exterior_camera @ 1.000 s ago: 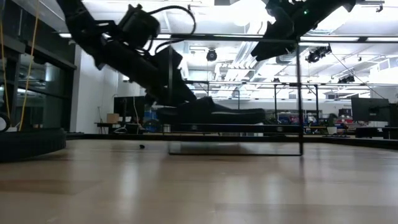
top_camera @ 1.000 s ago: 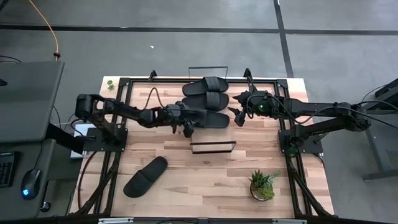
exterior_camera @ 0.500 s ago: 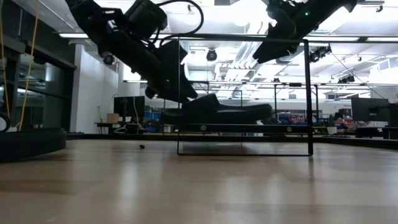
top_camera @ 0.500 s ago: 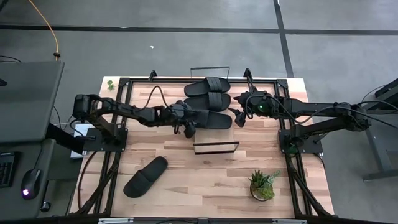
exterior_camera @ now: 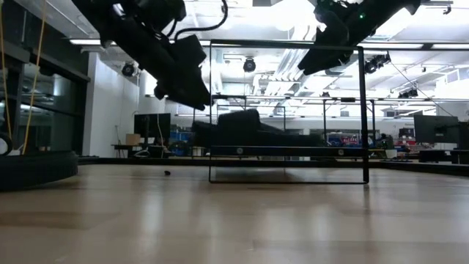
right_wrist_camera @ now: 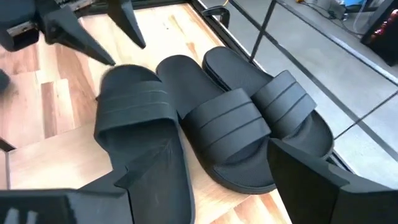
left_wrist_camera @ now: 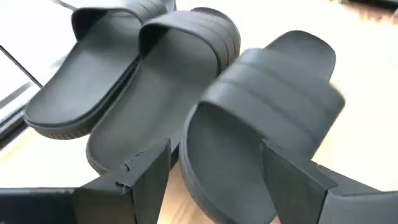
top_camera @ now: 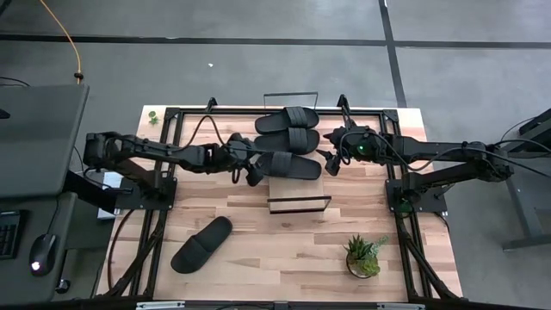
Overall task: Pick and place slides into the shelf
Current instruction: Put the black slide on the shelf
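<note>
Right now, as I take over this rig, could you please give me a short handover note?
Left gripper: jaws open, empty, at the left end of the third slide.
Right gripper: jaws open, empty, hovering at the shelf's right end.
Shelf: holds three slides side by side, the other two and behind the third.
Left to do: the fourth slide lies on the table at front left; pick it up and shelve it.
</note>
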Controlling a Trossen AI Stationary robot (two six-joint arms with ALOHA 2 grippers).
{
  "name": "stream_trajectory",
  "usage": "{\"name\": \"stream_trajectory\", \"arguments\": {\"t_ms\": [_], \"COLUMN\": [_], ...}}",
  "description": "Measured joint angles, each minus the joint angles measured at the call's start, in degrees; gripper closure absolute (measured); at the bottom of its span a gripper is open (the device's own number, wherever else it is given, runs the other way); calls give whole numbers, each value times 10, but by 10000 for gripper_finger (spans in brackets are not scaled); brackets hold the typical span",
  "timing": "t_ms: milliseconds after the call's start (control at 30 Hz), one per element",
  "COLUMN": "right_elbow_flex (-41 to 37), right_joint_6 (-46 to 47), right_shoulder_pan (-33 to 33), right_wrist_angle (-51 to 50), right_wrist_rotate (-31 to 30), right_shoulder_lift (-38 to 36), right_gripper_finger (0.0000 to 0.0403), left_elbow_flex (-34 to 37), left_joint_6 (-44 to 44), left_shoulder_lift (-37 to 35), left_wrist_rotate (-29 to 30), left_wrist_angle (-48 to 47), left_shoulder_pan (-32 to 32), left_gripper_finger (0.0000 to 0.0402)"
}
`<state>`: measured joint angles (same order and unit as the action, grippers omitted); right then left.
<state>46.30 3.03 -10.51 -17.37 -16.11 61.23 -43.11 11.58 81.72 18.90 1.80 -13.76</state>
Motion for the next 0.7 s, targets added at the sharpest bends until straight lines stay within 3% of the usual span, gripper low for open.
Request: {"name": "stream_trajectory", "arguments": {"t_ms": [333,567,700], "right_elbow_flex": [0,0,0], "right_joint_6": [11,11,11], "right_shoulder_pan": [0,0,0], "right_wrist_angle": [11,13,13], "right_wrist_rotate": [33,46,63], "right_shoulder_lift": [0,0,0], "right_gripper_finger": [146,146,146], "left_elbow_flex": [0,0,0], "left_joint_6": [2,6,7], "left_shoulder_lift": [-70,-147,-190], "left_wrist_rotate": [2,-3,-39], "left_wrist_angle": [-67,-139,-185], "left_shoulder_pan": [0,34,62], "left_gripper_finger": [170,170,170]}}
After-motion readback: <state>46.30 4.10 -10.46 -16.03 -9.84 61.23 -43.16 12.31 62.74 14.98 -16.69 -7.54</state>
